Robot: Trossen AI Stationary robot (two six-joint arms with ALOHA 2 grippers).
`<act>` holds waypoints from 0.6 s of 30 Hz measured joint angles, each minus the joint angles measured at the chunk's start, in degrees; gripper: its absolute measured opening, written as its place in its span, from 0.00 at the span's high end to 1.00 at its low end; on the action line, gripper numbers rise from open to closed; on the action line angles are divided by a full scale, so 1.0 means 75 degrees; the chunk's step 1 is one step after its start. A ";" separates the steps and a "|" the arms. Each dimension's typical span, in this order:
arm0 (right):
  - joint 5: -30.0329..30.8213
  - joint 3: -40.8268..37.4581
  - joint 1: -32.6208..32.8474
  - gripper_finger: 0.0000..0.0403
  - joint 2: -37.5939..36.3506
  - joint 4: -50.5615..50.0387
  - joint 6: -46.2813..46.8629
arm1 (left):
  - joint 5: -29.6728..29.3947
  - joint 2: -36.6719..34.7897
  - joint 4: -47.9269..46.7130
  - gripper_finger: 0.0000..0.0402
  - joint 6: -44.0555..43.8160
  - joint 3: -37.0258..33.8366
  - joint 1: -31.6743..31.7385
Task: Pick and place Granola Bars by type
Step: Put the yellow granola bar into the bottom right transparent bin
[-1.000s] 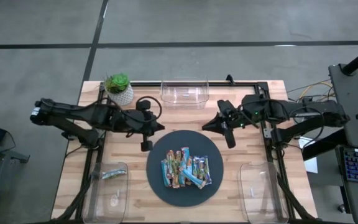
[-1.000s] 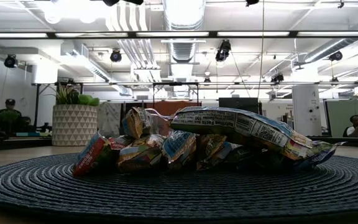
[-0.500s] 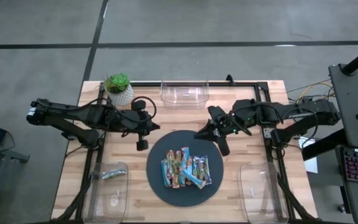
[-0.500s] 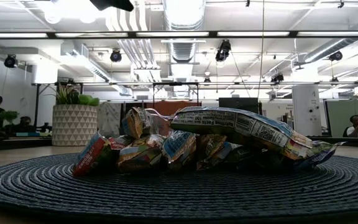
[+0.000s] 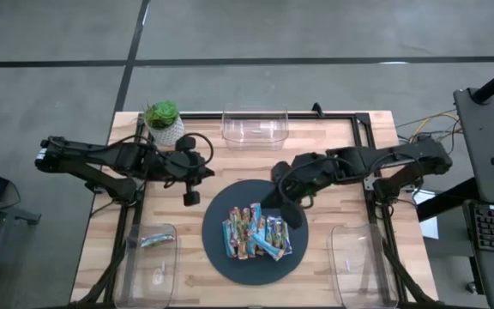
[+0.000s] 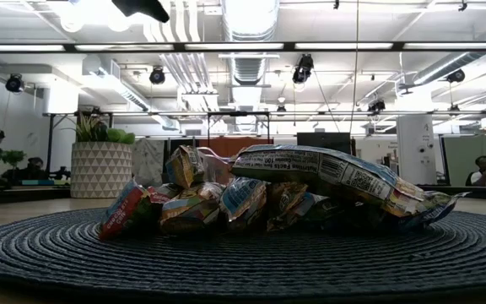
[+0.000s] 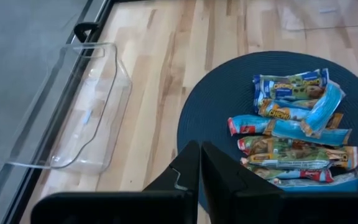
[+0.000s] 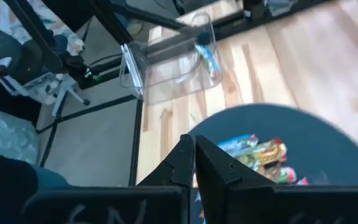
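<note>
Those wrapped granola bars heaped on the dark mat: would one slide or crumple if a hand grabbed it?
The granola bars have glossy, crinkled wrappers, so probably slippery, and the loose ends would likely crumple. They lie overlapping on the round mat, so pulling one may shift its neighbours.

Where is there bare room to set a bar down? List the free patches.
Bare wood lies between the mat and the right bin, and between the mat and the far bin. The mat's near rim is bare. Crowded: the mat's middle, piled with bars, and its far right edge, under the right hand.
</note>
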 joint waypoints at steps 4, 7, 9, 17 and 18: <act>-0.0003 0.0000 0.0147 0.98 0.0265 -0.0042 0.0474 | -0.0006 -0.0034 0.0007 1.00 -0.0009 0.0000 0.0013; -0.0006 -0.0003 0.0280 0.98 0.0512 -0.0043 0.0579 | -0.0003 -0.0085 -0.0004 1.00 -0.0009 0.0000 0.0016; -0.0018 -0.0003 0.0360 0.98 0.0715 -0.0038 0.0633 | -0.0003 -0.0100 -0.0026 1.00 0.0031 0.0003 0.0016; -0.0627 -0.0012 0.0454 0.98 0.1551 -0.0035 0.1080 | -0.0002 -0.0136 -0.0119 1.00 0.0064 0.0003 0.0016; -0.0626 -0.0012 0.0484 0.98 0.1630 -0.0044 0.1212 | 0.0002 -0.0136 -0.0125 1.00 0.0064 0.0003 0.0016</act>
